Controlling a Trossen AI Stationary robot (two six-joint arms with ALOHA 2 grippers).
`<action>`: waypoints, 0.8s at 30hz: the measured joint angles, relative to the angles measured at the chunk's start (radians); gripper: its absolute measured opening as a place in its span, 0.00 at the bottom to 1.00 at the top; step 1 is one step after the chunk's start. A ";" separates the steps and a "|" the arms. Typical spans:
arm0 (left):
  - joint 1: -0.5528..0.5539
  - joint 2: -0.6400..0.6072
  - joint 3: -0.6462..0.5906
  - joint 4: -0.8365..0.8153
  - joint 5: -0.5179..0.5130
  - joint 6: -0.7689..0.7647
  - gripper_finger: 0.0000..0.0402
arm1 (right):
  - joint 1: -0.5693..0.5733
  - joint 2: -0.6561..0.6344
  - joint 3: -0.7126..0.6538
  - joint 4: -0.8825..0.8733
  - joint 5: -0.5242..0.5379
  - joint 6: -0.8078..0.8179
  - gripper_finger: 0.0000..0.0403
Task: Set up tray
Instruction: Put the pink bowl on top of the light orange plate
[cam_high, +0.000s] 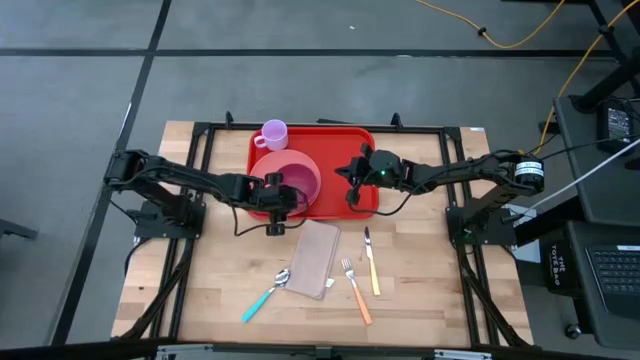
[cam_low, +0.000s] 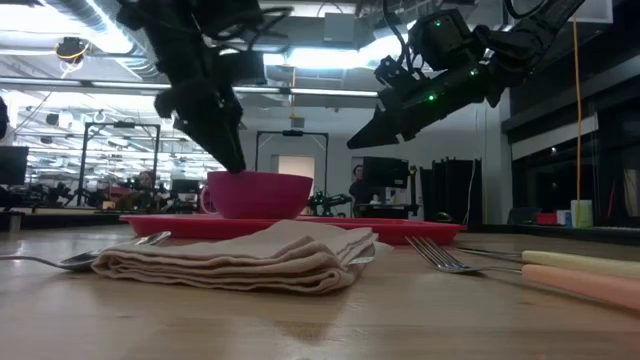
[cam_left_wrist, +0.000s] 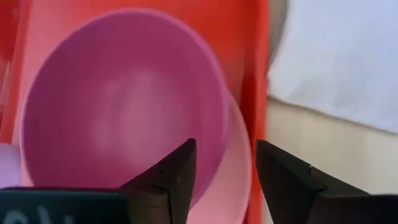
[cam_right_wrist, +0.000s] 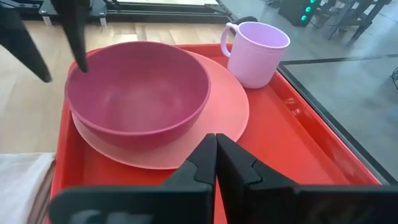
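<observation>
The red tray (cam_high: 335, 140) lies at the table's far middle. On it rests a pink plate (cam_right_wrist: 230, 106) carrying a magenta bowl (cam_high: 298, 172), and a lilac mug (cam_high: 273, 134) stands upright in the tray's far left corner. My left gripper (cam_high: 275, 200) is open at the bowl's near left side. In the left wrist view its fingers (cam_left_wrist: 180, 171) stand on either side of the bowl's rim (cam_left_wrist: 224, 134), one over the inside and one outside. My right gripper (cam_high: 345, 172) is shut and hovers above the tray's bare right part (cam_right_wrist: 292, 124), touching nothing. My left gripper (cam_left_wrist: 224, 168) comes down from above at the bowl's near left rim, fingers open astride it. I cannot tell whether a finger touches the rim. The bowl (cam_low: 260, 192) sits upright on the plate.
Near the tray, on the wooden table, lies a folded beige napkin (cam_high: 315, 258). A teal-handled spoon (cam_high: 268, 292) is on its left; an orange-handled fork (cam_high: 355, 290) and a yellow-handled knife (cam_high: 371, 262) are on its right. Black frame bars (cam_high: 200, 140) run along the table's sides.
</observation>
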 joint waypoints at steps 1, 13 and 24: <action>0.007 0.007 0.000 0.004 0.000 0.000 0.40 | 0.000 0.000 0.000 0.000 0.000 0.000 0.03; 0.041 0.033 0.000 -0.057 0.003 0.010 0.38 | 0.000 0.000 -0.001 -0.002 0.000 0.000 0.03; 0.041 0.033 -0.001 -0.120 0.003 0.045 0.22 | 0.000 0.000 -0.001 -0.003 0.000 0.000 0.03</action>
